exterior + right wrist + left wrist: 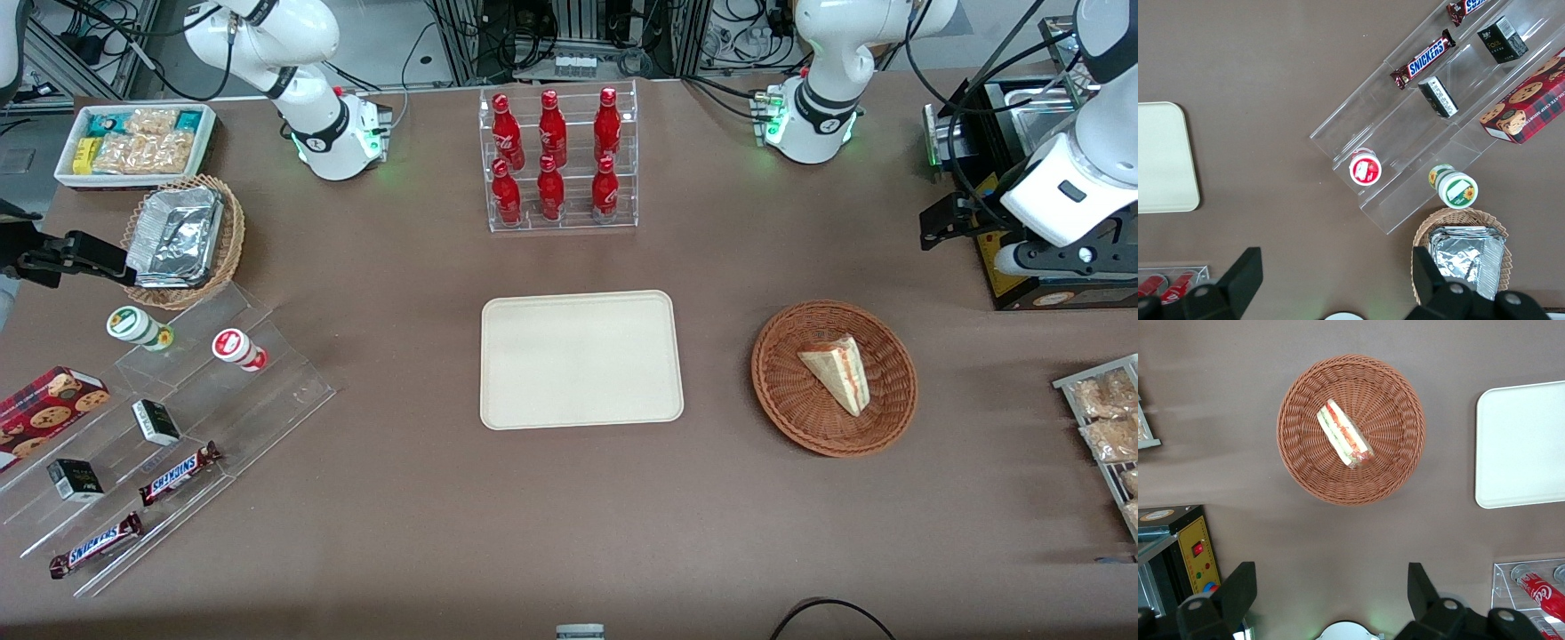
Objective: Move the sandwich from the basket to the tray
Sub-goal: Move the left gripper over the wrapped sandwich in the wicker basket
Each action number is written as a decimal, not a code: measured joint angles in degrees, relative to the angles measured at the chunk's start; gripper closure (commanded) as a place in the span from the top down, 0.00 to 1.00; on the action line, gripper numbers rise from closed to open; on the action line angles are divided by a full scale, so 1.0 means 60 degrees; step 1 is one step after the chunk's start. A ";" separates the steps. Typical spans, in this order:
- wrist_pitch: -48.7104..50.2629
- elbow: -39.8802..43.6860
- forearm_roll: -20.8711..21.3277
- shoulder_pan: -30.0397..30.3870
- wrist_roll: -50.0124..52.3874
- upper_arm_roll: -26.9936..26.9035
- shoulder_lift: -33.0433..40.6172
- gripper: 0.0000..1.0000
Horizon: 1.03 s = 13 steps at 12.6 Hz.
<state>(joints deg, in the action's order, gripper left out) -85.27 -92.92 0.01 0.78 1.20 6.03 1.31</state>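
The sandwich (838, 372), a pale wedge with red and green filling, lies in the round reddish-brown basket (782, 391). In the left wrist view the sandwich (1344, 435) rests near the middle of the basket (1298, 447). The cream tray (582, 360) lies flat beside the basket, toward the parked arm's end, with nothing on it; a part of the tray (1521, 443) also shows in the wrist view. My gripper (948, 220) hangs high above the table, toward the working arm's end and farther from the front camera than the basket. The gripper (1330, 573) is open, with nothing between its fingers.
A clear rack of red bottles (558, 160) stands farther from the front camera than the tray. A black box with yellow panel (1013, 240) sits under the gripper. Snack packets (1107, 422) lie at the working arm's end. Acrylic steps with snacks (151, 444) and a foil-container basket (182, 238) sit at the parked arm's end.
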 measured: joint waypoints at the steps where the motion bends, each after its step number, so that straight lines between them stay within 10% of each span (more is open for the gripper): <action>1: -0.0013 0.0000 0.0055 -0.0001 0.0000 0.0001 -0.0014 1.00; 13: -0.2918 -0.1931 0.0112 0.0000 0.0000 -0.0001 -0.0942 1.00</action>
<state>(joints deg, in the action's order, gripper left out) -102.77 -104.51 0.68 0.78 1.20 6.03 -4.34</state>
